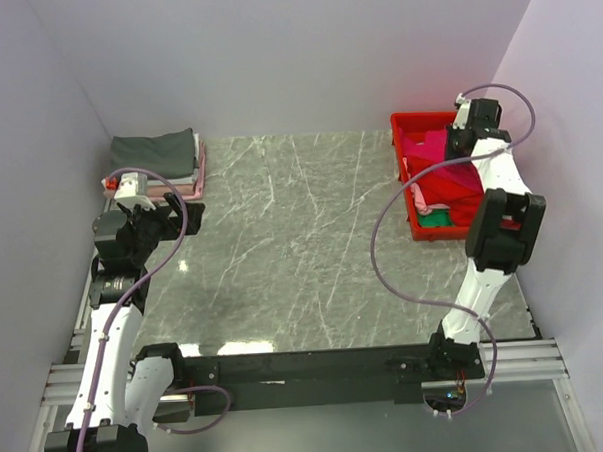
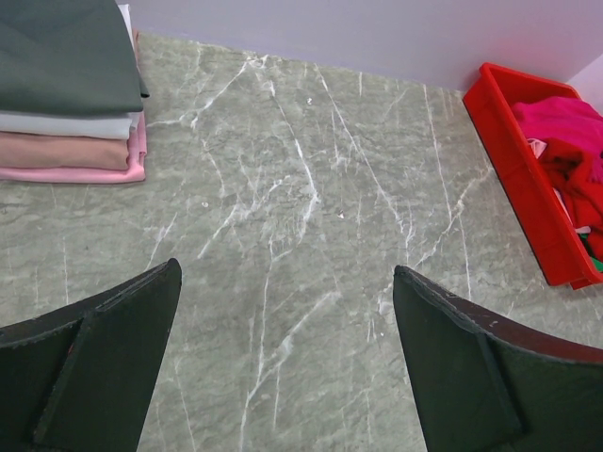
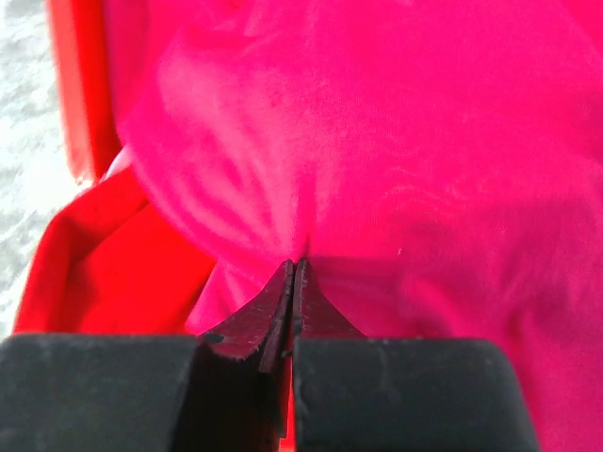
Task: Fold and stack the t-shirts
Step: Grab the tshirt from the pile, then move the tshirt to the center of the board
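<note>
Right gripper [image 3: 294, 271] is pinching the crimson-pink cloth t-shirt [image 3: 396, 141] inside the red plastic bin [image 3: 73, 75] (left gripper [image 2: 287, 268] waiting, spread); lifting clear seems next

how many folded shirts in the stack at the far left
4, piled at the far-left corner: dark grey cloth shirt on top, white shirt beneath, then dusty pink shirt, pale pink shirt at bottom. Others may be hidden.
</note>
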